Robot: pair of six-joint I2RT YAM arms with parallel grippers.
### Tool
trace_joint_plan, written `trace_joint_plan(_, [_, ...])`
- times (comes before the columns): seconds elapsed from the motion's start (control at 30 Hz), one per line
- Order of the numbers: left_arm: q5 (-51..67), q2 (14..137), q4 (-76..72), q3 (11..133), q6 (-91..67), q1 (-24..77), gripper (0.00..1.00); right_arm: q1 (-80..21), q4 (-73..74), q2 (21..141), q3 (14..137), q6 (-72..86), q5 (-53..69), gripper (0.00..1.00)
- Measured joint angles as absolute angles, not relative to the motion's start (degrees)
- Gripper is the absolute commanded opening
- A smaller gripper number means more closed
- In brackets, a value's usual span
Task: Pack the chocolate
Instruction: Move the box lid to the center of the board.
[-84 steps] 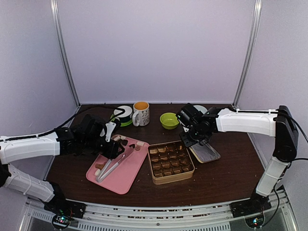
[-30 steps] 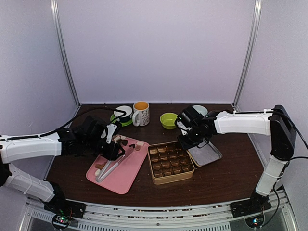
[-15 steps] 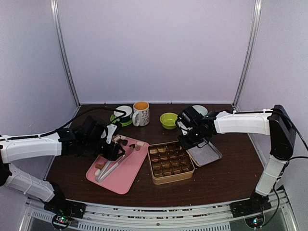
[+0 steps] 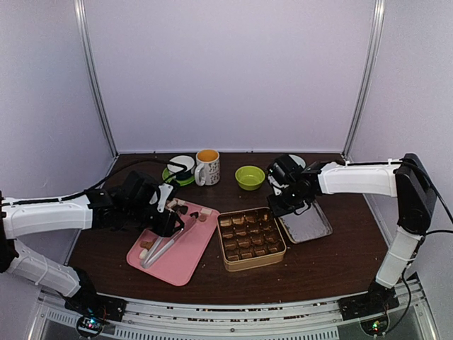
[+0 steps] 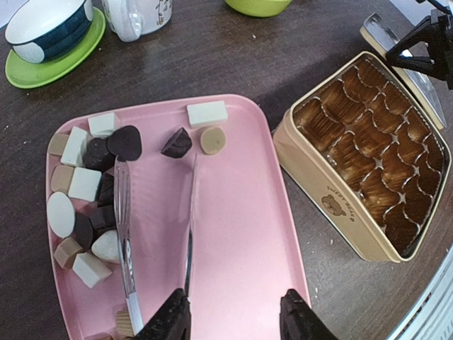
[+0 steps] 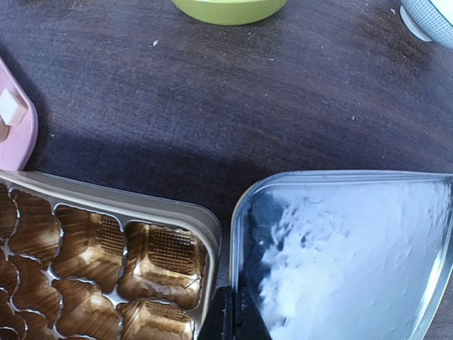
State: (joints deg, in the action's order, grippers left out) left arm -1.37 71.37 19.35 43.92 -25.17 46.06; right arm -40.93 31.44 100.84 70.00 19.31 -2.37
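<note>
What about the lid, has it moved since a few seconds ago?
Yes. The lid has shifted slightly right, away from the tin, which stayed put.

An open square gold tin (image 5: 333, 205); left of it a pink plastic tray (image 4: 180, 261) bearing metal tongs (image 4: 167, 244), just right its silver lid (image 4: 310, 227), behind it a white mug (image 4: 207, 168) and lime-green bowl (image 4: 249, 177).

White arm shells (image 4: 42, 216), black joints (image 4: 417, 195), black fingers (image 5: 170, 322)
</note>
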Motion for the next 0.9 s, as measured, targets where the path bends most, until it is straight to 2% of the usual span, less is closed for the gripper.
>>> trace_joint_plan(0.37, [-1.5, 74.2, 19.4, 43.9, -25.1, 46.1, 0.46, -38.7, 31.0, 100.8, 69.8, 20.2, -2.6, 0.0])
trace_joint_plan(0.57, [-1.5, 74.7, 19.4, 43.9, -25.1, 46.1, 0.46, -38.3, 30.9, 100.9, 69.8, 20.3, -2.9, 0.12])
trace_joint_plan(0.9, [-1.1, 74.7, 19.4, 43.9, -24.8, 46.1, 0.67, -38.3, 29.3, 100.7, 69.7, 19.6, -3.3, 0.19])
